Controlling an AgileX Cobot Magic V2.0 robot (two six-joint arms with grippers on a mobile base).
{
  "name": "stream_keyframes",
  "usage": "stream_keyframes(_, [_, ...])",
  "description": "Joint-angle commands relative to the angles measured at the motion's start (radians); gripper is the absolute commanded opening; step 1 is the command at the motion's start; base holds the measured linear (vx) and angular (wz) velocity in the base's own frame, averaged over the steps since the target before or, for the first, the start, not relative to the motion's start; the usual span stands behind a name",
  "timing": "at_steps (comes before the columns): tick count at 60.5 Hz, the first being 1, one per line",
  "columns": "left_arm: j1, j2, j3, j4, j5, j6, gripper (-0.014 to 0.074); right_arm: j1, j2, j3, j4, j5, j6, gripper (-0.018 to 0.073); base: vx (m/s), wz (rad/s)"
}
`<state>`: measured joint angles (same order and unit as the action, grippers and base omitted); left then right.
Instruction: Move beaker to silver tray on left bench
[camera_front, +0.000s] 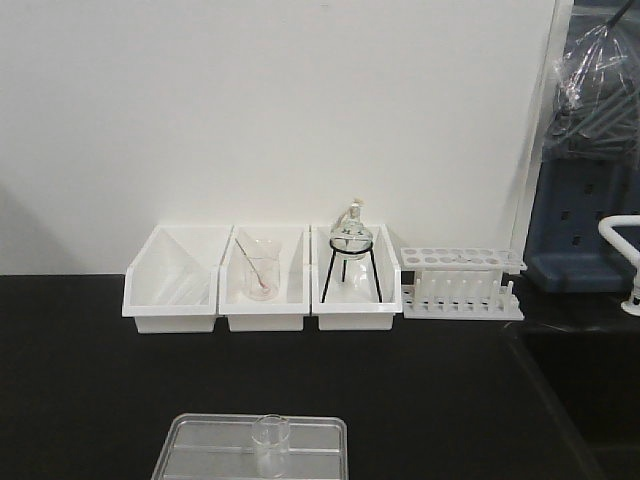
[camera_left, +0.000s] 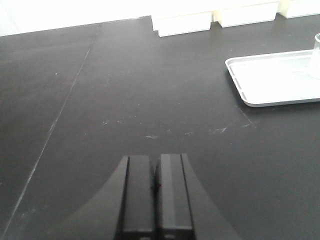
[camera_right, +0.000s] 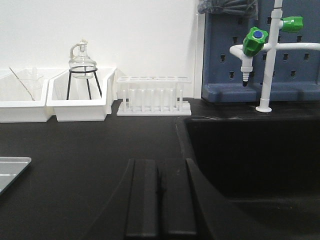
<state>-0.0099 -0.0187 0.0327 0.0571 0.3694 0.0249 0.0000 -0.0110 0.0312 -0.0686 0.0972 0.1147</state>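
Note:
The small clear beaker (camera_front: 270, 441) stands upright in the silver tray (camera_front: 200, 450) at the bottom of the front view, on the black bench (camera_front: 90, 390). In the left wrist view the tray (camera_left: 260, 82) lies at the right with the beaker's edge (camera_left: 316, 55) at the frame border. My left gripper (camera_left: 156, 161) hovers over bare benchtop left of the tray, shut with nothing in it. My right gripper (camera_right: 159, 165) is shut and empty too, over the bench beside the sink; a tray corner (camera_right: 10, 170) shows at its left.
Three white bins (camera_front: 265, 285) line the wall; one holds a larger beaker with a reddish stick (camera_front: 262, 272), another a flask on a black tripod (camera_front: 352, 250). A white test tube rack (camera_front: 460, 285) stands right of them. A black sink (camera_right: 255, 160) and green-handled tap (camera_right: 257, 42) are at the right.

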Motion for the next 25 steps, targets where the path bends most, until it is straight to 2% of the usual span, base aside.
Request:
stream_keyframes(1, [-0.005,-0.007,0.02,-0.003,-0.081,-0.002,0.0001,-0.001,-0.013,0.006,-0.003,-0.078,0.001,-0.0014,0.0,0.0])
stream_keyframes(25, [-0.005,-0.007,0.02,-0.003,-0.081,-0.002,0.0001,-0.001,-0.013,0.006,-0.003,-0.078,0.001,-0.0014,0.0,0.0])
